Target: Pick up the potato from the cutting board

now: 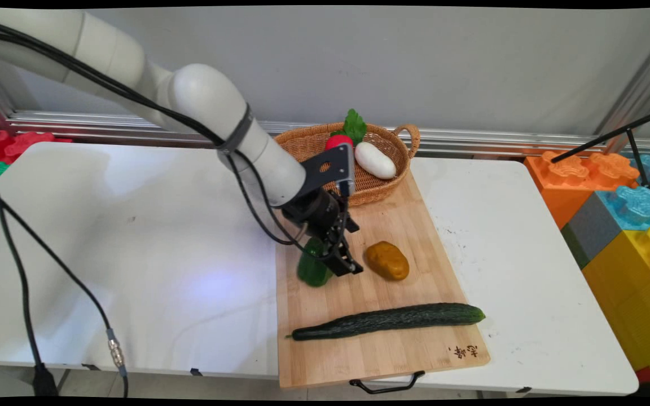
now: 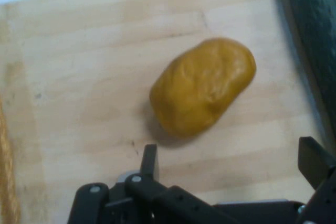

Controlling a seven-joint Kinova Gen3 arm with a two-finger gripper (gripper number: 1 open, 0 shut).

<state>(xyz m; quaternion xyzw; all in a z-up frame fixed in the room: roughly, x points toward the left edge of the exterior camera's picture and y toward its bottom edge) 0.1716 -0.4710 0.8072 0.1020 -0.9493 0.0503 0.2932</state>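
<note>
We see a white bench [image 1: 133,237] carrying a wooden cutting board [image 1: 415,349] with a wicker basket [image 1: 302,144] at its far end. A long cucumber [image 1: 387,321] lies across the board's near part. Between them sits a brownish-yellow potato [image 1: 387,260], with a green pepper [image 1: 312,270] just beside the hand [image 1: 347,256]. The hand hovers low, its 2 fingers [image 2: 149,161] spread apart and empty, the potato nearest ahead. We judge the potato light, smooth, rounded and liable to slip; grip across its narrow middle.
</note>
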